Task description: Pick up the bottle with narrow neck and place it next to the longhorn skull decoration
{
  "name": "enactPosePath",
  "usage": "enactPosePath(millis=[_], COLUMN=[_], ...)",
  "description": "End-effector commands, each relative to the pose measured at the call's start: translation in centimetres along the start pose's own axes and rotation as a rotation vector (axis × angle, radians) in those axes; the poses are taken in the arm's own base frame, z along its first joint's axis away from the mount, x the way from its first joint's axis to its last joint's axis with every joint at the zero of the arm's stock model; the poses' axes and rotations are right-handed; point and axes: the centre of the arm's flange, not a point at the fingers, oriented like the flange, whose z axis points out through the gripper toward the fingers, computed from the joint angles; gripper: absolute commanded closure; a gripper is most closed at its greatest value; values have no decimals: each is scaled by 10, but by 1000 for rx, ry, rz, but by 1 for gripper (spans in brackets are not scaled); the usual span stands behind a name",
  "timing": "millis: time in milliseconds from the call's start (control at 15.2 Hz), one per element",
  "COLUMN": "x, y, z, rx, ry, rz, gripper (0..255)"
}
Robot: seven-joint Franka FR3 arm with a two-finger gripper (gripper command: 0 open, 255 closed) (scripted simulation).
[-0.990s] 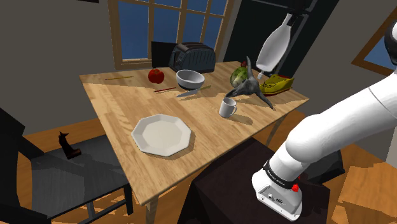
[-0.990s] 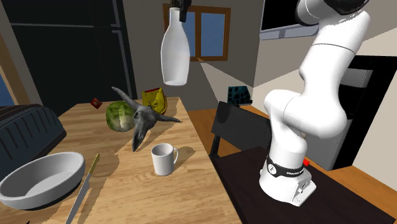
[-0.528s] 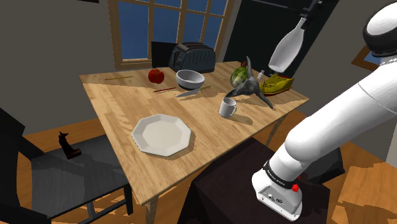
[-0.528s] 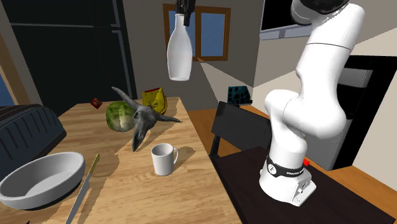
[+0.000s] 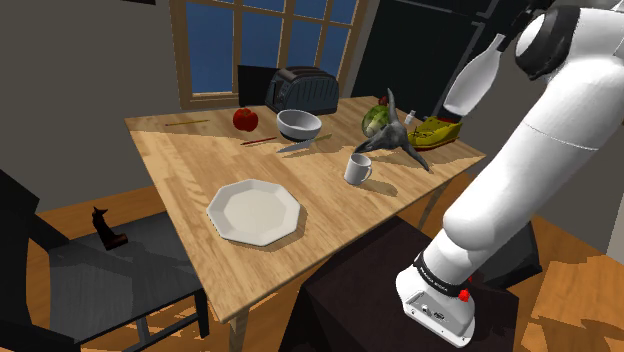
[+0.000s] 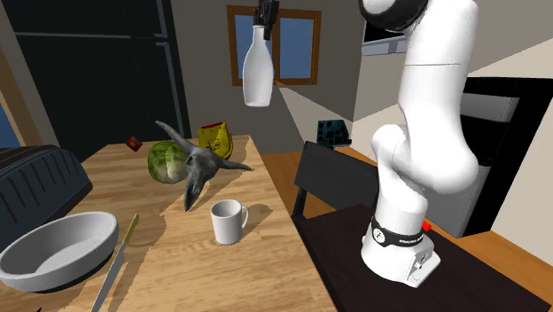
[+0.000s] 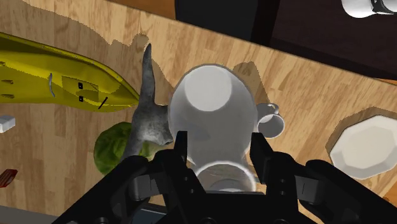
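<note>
The pincer (image 6: 265, 15) is pinching the white bottle (image 6: 256, 69) by its narrow neck. Over the last second the bottle has moved sideways and now hangs base down, high above the skull (image 6: 202, 167). The pick-up is judged complete, with descent and release beside the skull outstanding. The wooden tabletop (image 5: 190, 165) carries a mug (image 5: 357, 168) and a cabbage (image 5: 375, 120) just beside the skull, and a night-blue window (image 5: 262, 45) stands well beyond it.

in the shoulder view the plate (image 5: 254, 211) lies mid-frame on the table (image 5: 180, 160), the mug (image 5: 357, 168) to its right, the skull (image 5: 395, 140) behind the mug. the bowl (image 5: 298, 124), apple (image 5: 245, 119) and toaster (image 5: 305, 90) sit upper centre. the bottle (image 5: 470, 82) hangs upper right, above the skull.
</note>
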Motion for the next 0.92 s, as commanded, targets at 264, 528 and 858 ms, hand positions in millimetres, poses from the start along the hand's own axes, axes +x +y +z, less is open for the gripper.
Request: enactPosePath(millis=[264, 528, 858], x=[-29, -31, -34], y=[44, 44, 44], z=[7, 28, 54], rx=[-4, -4, -4], ry=[-1, -1, -1], rz=[-9, -9, -9], gripper=[255, 255, 255])
